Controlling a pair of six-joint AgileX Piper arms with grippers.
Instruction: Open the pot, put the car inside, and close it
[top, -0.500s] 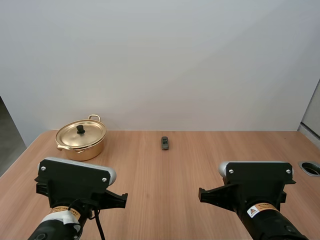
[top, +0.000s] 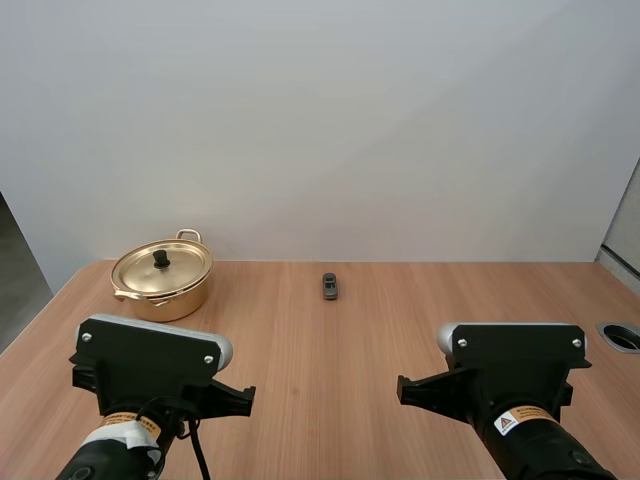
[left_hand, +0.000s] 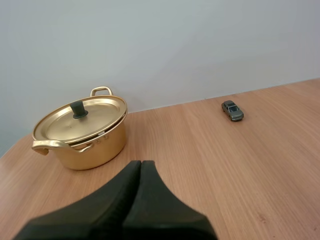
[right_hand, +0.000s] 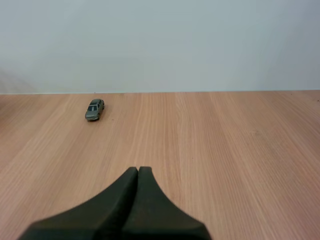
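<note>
The table is a pale wood-grain top, its lines running away from the arms toward a plain white wall at its far edge. Far back on the left stands the gold pot, close to the wall. Its lid is seated flat, with the black knob upright in the middle. The small grey car sits on bare wood near the middle of the far edge, well apart from the pot and to its right, lined up with the grain. A round hole is cut into the table at its right edge, and a strip of dark floor shows off the left edge. The left arm and right arm hang over the near side. The left tool is closed on nothing, its fingers pressed into one dark wedge aimed between pot and car. The right tool is likewise closed and empty, with the car ahead of it.
</note>
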